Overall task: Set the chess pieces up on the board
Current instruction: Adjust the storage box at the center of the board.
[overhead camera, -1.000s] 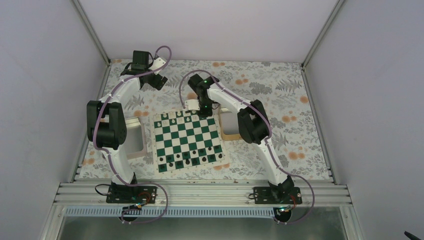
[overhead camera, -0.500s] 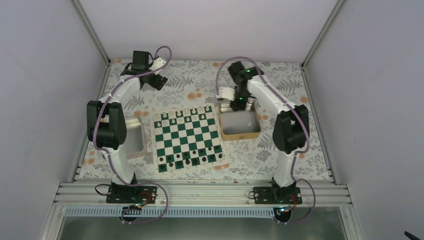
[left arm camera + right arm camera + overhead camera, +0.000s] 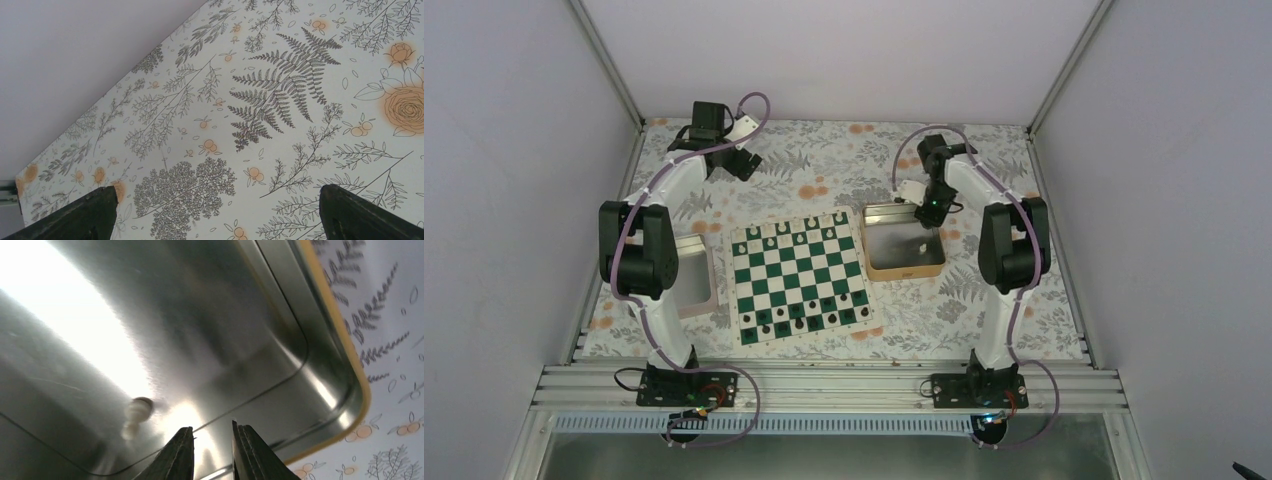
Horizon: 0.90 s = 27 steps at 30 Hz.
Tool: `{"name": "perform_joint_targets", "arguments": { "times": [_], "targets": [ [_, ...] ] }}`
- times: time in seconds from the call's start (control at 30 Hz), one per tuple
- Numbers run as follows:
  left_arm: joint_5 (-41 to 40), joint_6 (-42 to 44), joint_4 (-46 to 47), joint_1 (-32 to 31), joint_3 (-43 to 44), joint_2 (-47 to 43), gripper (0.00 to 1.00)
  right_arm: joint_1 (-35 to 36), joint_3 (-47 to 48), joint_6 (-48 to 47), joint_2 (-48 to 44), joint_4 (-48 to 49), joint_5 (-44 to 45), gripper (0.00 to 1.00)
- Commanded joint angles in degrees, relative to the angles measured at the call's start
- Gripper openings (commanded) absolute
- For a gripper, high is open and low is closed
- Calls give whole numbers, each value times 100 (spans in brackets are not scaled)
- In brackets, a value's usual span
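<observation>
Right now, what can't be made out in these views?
- Top view: chess pieces on the board are too small to tell by type.
- Right wrist view: cream piece in the tin is blurred and washed by glare; type unreadable.
- Left wrist view: left claw is cut off by the bottom edge.
- Top view: grey tray sits partly behind the left arm.

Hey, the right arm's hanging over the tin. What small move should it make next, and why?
Probably slide the right gripper sideways toward the cream pawn and lower over it. In the wrist view the pawn lies on the floor of the tin, left of the fingertips, and the jaws stand narrowly apart with nothing between them.
</observation>
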Motion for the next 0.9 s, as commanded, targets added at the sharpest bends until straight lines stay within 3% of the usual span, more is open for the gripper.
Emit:
{"name": "perform_joint_targets", "arguments": {
  "times": [0.0, 0.4, 0.87],
  "targets": [
    [83, 38, -32, -15, 9, -174, 100, -298, -84, 102, 85, 163, 187, 22],
    [111, 46, -30, -31, 36, -69, 100, -675, 17, 66, 134, 17, -10, 22],
    [107, 67, -83, -78, 101, 41, 100, -445, -630, -217, -429, -81, -150, 48]
  ]
}}
